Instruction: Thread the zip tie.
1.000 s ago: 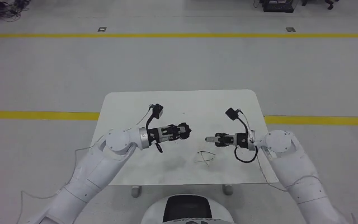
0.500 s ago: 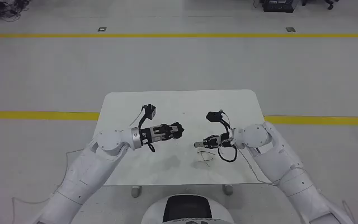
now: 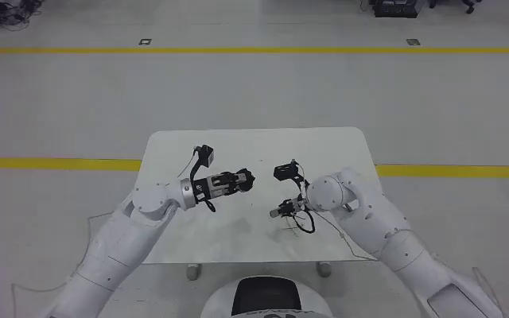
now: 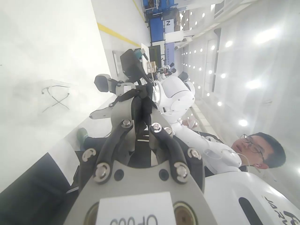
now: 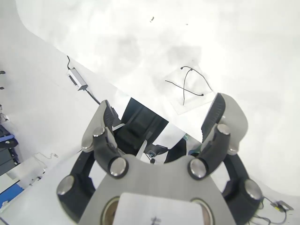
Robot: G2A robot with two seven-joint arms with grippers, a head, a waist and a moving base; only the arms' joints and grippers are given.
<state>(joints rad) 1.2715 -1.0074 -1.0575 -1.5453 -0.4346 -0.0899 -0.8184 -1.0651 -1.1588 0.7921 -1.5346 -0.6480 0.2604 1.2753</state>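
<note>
R gripper (image 5: 161, 106) jaws wide open, empty, near 3 black zip ties (image 5: 187, 83) lying crossed on white table (image 3: 238, 151) by its front edge, ties ahead of jaws, not btwn them, L gripper (image 3: 248, 178) jaws closed, nothing seen in them, well apart from ties

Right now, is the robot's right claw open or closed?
Open. The right gripper has its fingers spread wide, nothing between them, near the zip ties on the table.
</note>
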